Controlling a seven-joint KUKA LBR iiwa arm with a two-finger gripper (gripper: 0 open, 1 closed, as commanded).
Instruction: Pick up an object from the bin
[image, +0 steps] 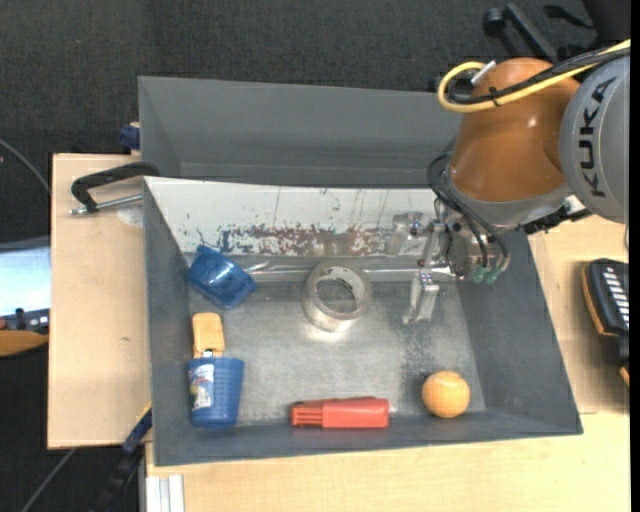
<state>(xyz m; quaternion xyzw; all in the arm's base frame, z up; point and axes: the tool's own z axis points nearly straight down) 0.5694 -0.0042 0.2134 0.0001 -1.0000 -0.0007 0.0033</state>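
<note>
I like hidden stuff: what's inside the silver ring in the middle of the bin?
Inside the ring just bare bin floor shows. Under its wall is covered.

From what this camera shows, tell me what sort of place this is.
Probably a robotics lab's picking test bench: a robot arm hangs its gripper in a grey metal bin holding mismatched odds and ends, such as a tape roll and an orange ball.

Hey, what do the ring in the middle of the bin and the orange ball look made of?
The ring looks like metal or silvery tape: grey, with a bright sheen on its rim. The orange ball looks like matte plastic or foam: smooth, evenly dull; which, I cannot tell.
</note>
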